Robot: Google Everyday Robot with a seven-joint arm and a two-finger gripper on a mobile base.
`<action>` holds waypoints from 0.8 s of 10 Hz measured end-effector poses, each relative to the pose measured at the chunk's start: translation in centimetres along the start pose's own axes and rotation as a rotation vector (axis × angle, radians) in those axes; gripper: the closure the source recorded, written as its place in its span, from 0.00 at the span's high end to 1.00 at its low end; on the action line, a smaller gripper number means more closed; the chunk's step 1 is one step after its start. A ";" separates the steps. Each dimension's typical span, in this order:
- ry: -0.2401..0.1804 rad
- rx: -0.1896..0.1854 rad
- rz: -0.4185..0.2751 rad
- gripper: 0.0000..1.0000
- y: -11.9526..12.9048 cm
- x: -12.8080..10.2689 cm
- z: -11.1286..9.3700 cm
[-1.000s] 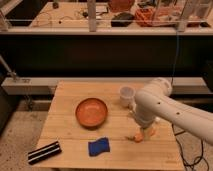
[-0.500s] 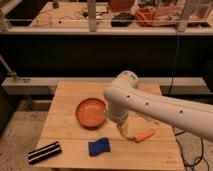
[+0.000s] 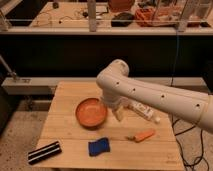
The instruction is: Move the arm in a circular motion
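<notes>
Camera view has the arm (image 3: pixel 150 95) reaching in over the right edge of the counter (image 3: pixel 66 99), its long axis running leftward to a bend near the middle, then dropping. Its gripper (image 3: pixel 119 112) hangs well above the table, just beside the right rim of the orange bowl (image 3: pixel 90 114), with a white bottle (image 3: pixel 144 111) near on its other side. Released or clenched, I cannot tell. Any circle, I reckon, must clear both.

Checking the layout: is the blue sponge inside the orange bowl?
No: the sponge lies on the table nearer the camera, the gripper beside the bowl.
</notes>
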 end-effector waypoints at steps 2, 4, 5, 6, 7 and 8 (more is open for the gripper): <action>0.007 0.046 0.013 0.80 -2.6 3.3 0.9; 0.006 0.094 0.071 0.80 -3.6 7.1 1.8; 0.007 0.104 0.108 0.80 -3.1 8.7 2.2; 0.010 0.114 0.146 0.80 -2.2 10.3 2.4; 0.013 0.124 0.187 0.80 -0.9 12.0 2.6; 0.014 0.134 0.242 0.80 0.8 14.1 2.8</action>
